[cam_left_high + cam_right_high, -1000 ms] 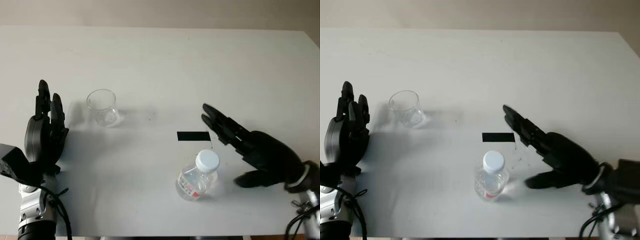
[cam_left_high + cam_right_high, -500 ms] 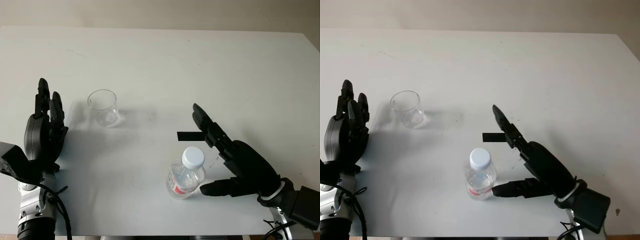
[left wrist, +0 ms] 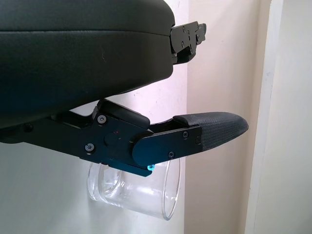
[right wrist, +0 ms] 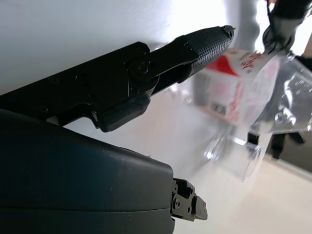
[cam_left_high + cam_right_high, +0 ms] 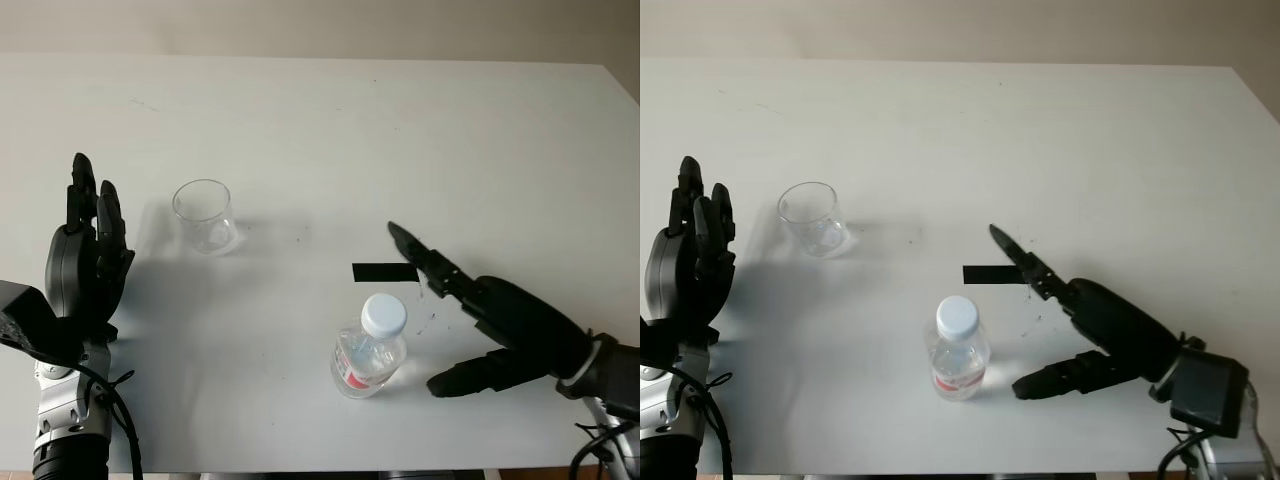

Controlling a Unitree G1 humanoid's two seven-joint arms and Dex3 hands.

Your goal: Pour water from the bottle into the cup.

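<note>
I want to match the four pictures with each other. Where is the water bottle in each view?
Left eye view: bottle, low centre, beside the open right hand.
Right eye view: bottle, low centre.
Left wrist view: not there.
Right wrist view: bottle, beyond the fingers.
Shared landmark: black tape strip.

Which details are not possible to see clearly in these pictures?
- Water level in the bottle: clear plastic, seen from above in the eye views.
- Label text: too small in the eye views, blurred in the right wrist view.
- Whether the cup holds any water: clear glass; in the left wrist view the left hand partly covers it.
- Right hand, open beside the bottle: its palm faces away.
</note>
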